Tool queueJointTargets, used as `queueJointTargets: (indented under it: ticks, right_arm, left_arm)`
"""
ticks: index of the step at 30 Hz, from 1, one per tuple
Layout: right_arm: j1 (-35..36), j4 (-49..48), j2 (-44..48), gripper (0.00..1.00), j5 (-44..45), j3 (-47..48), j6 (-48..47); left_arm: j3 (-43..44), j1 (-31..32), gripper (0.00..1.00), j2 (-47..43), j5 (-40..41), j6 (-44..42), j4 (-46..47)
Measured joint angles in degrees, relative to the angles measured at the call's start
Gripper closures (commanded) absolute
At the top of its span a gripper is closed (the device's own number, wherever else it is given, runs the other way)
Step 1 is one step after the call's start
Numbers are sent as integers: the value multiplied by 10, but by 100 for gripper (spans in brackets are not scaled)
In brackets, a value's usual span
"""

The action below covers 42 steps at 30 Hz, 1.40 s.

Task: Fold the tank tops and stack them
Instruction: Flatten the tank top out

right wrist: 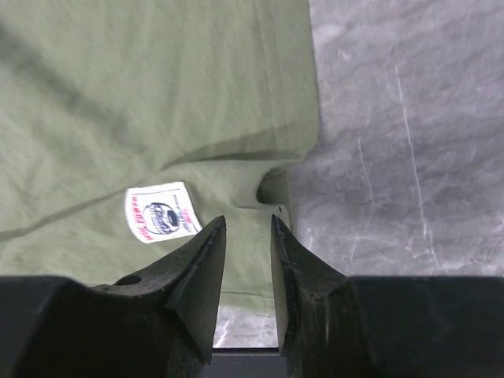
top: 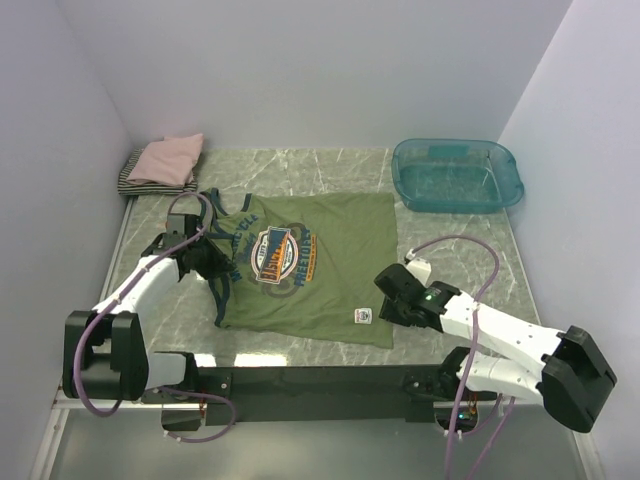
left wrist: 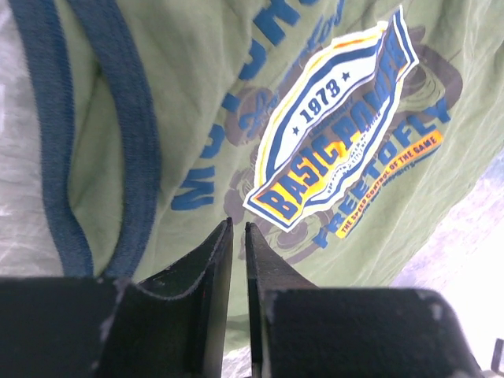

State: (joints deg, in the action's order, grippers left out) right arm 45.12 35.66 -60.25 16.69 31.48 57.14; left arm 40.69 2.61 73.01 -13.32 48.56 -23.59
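Observation:
An olive-green tank top (top: 330,275) with navy trim and a round blue-orange chest print (top: 280,255) lies spread flat on the marble table, its hem toward the right. My left gripper (top: 215,262) hovers at the strap and armhole side; in the left wrist view its jaws (left wrist: 238,224) stand a narrow slit apart over the green cloth (left wrist: 197,94), with nothing between them. My right gripper (top: 388,296) is at the hem's near right corner, beside a small white label (right wrist: 161,213). Its jaws (right wrist: 248,220) are open above the cloth's edge (right wrist: 157,94), empty.
A folded pink tank top (top: 170,157) rests on a black-white striped one (top: 133,182) in the far left corner. A see-through teal plastic tub (top: 458,175) stands at the far right. White walls close in on both sides.

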Motion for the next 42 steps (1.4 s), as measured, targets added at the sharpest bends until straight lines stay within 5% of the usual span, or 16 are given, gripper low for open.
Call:
queueJointTargets:
  ticks: [21, 27, 31, 42]
  right_arm:
    - [20, 22, 55, 58, -58, -62, 43]
    - [38, 10, 43, 78, -64, -73, 60]
    - [39, 11, 47, 100, -66, -75, 69]
    - [41, 117, 156, 100, -65, -67, 78]
  left_arm:
    - [1, 69, 90, 55, 7, 19, 20]
    - [1, 69, 91, 73, 12, 19, 32]
    - [1, 69, 91, 84, 17, 19, 34]
    - [1, 69, 94, 92, 45, 21, 33]
